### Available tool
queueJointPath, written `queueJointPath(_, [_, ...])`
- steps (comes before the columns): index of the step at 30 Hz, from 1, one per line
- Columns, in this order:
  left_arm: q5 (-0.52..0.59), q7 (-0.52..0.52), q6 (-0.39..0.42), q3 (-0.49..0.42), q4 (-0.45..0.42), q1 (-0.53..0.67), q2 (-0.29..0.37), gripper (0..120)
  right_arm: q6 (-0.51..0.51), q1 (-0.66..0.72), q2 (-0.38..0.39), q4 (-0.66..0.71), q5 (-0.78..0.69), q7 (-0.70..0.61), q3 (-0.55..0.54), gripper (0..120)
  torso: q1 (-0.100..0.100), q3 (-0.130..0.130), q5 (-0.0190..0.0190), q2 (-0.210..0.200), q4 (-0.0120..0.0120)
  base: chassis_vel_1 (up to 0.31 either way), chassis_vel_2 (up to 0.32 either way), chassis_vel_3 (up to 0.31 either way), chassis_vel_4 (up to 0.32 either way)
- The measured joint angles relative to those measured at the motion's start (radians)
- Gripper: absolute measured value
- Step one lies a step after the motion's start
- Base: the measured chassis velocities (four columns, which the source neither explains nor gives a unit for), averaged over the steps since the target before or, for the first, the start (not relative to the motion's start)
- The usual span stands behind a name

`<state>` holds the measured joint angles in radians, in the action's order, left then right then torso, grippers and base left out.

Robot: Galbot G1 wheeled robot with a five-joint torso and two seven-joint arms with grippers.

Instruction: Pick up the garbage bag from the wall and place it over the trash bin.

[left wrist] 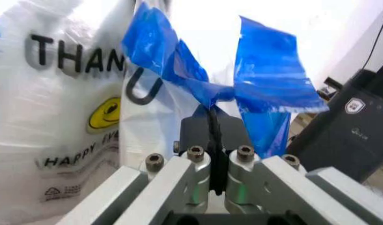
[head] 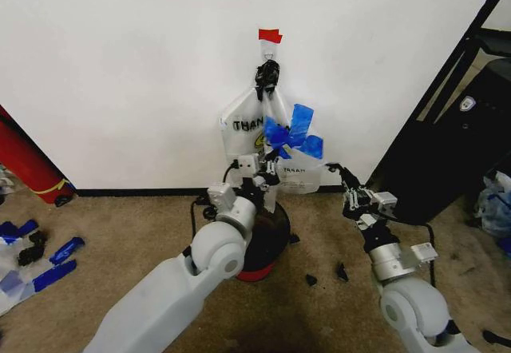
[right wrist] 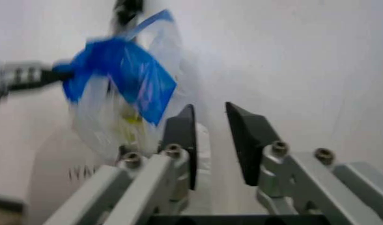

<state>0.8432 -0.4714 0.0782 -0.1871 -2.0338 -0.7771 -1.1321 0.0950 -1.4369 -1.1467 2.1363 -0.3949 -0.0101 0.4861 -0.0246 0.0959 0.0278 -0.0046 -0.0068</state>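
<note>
1. Against the plain white wall (head: 120, 65), at twelve o'clock from my base, hangs the garbage bag (head: 291, 141): thin, see-through crinkled plastic with bright blue patches, black lettering and a yellow smiley, suspended from a small dark hook (head: 267, 73) under a strip of red tape (head: 270, 35). The clear part with black lettering (head: 239, 129) at its nine o'clock is the same bag, folded.
2. My left gripper (left wrist: 215, 154) is clenched on a gathered fold of the blue plastic; in the left wrist view the film bunches between the closed pads (left wrist: 198, 133).
3. My right gripper (right wrist: 210, 136) stands released, jaws parted with nothing between them, at about three o'clock of the bag's lower edge and close to it.
4. Below my left forearm sits the small round black wire-mesh trash bin with a red base (head: 267, 245), on brown carpet (head: 120, 233), near the wall's black baseboard (head: 136, 191).
5. Step in hand, by my judgement: the pick-up; the bag is gripped but not yet off the hook.
6. Next move calls for lifting the handles clear of the hook without tearing the flimsy, slippery film.
</note>
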Motion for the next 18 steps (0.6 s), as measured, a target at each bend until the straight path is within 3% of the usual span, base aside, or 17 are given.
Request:
queueJointPath(1, [0.000, 0.000, 0.000, 0.000, 0.000, 0.000, 0.000, 0, 0.000, 0.000, 0.000, 0.000, 0.000, 0.000, 0.000, 23, 0.000, 0.000, 0.0000, 0.000, 0.0000, 0.000, 0.000, 0.000, 0.000])
queueJointPath(3, [0.000, 0.000, 0.003, 0.017, -0.024, -0.019, 0.004, 0, 0.028, -0.066, 0.041, 0.041, 0.155, 0.038, 0.038, 34, 0.000, 0.000, 0.0000, 0.000, -0.0005, 0.000, 0.000, 0.000, 0.000])
queueJointPath(6, [0.000, 0.001, 0.004, 0.018, -0.027, -0.025, 0.003, 0, 0.036, -0.078, 0.063, 0.064, 0.174, 0.043, 0.046, 41, 0.000, 0.000, 0.0000, 0.000, -0.0006, 0.000, 0.000, 0.000, 0.000])
queueJointPath(10, [-0.005, 0.002, 0.007, 0.008, -0.028, -0.029, -0.004, 0, 0.025, 0.009, 0.131, 0.025, 0.206, 0.003, 0.029, 62, 0.000, 0.000, -0.0002, 0.000, 0.0001, 0.000, 0.000, 0.000, 0.000])
queueJointPath(15, [-0.005, 0.002, 0.008, 0.001, -0.025, -0.027, -0.002, 0, 0.024, 0.087, 0.199, -0.030, 0.242, -0.004, -0.007, 75, 0.000, 0.000, -0.0002, 0.000, -0.0002, 0.000, 0.000, 0.000, 0.000])
queueJointPath(18, [-0.006, 0.002, 0.009, -0.001, -0.020, -0.020, -0.008, 0, 0.032, 0.204, 0.270, -0.098, 0.264, 0.004, -0.084, 90, 0.000, 0.000, -0.0002, 0.000, 0.0001, 0.000, 0.000, 0.000, 0.000])
